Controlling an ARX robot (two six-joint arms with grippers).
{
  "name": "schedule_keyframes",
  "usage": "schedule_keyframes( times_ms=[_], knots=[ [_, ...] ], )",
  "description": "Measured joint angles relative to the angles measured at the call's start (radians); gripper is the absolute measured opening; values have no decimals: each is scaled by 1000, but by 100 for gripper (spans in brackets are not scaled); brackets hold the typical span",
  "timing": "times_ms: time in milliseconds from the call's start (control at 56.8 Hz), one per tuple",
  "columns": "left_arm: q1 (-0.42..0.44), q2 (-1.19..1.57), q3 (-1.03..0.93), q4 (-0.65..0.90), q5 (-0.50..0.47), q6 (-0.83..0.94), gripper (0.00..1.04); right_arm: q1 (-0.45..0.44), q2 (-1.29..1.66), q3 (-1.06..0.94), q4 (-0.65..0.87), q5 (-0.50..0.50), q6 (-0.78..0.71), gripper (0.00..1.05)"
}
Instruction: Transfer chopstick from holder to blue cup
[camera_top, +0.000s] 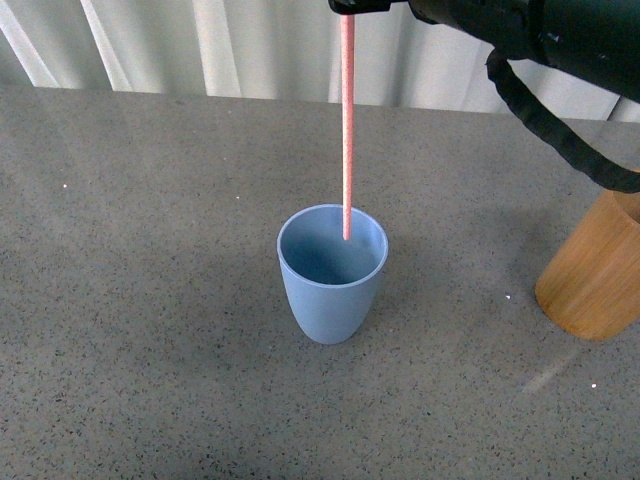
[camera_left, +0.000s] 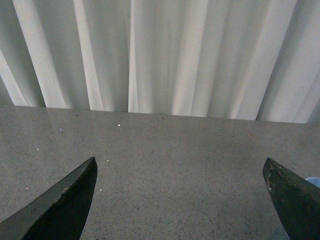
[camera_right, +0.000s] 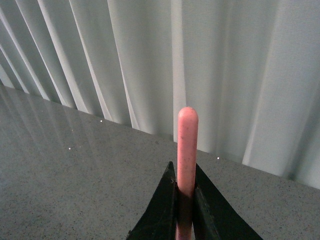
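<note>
The pinkish-red chopstick (camera_top: 347, 130) hangs upright from my right gripper (camera_top: 352, 6), which is shut on its upper part at the top edge of the front view. Its lower end dips just inside the mouth of the light blue cup (camera_top: 330, 290), standing mid-table. The orange-tan holder (camera_top: 595, 270) stands at the right edge, partly cut off. In the right wrist view the chopstick (camera_right: 187, 145) sticks out rounded-end-first from between the gripper (camera_right: 185, 172) fingers. My left gripper (camera_left: 180, 167) is open over bare tabletop, with only a sliver of the blue cup (camera_left: 313, 182) at that view's edge.
A grey speckled tabletop (camera_top: 150, 300) spreads around the cup. White pleated curtains (camera_top: 200, 45) hang along its far edge. My right arm with its black cable (camera_top: 545, 125) reaches in from the upper right, above the holder.
</note>
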Motion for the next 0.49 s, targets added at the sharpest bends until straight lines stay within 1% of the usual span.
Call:
schedule_keyframes(
  times_ms=[493],
  knots=[
    [0,0,0,0,0,0,98,-3,44,-69,60,5,3,3]
  ],
)
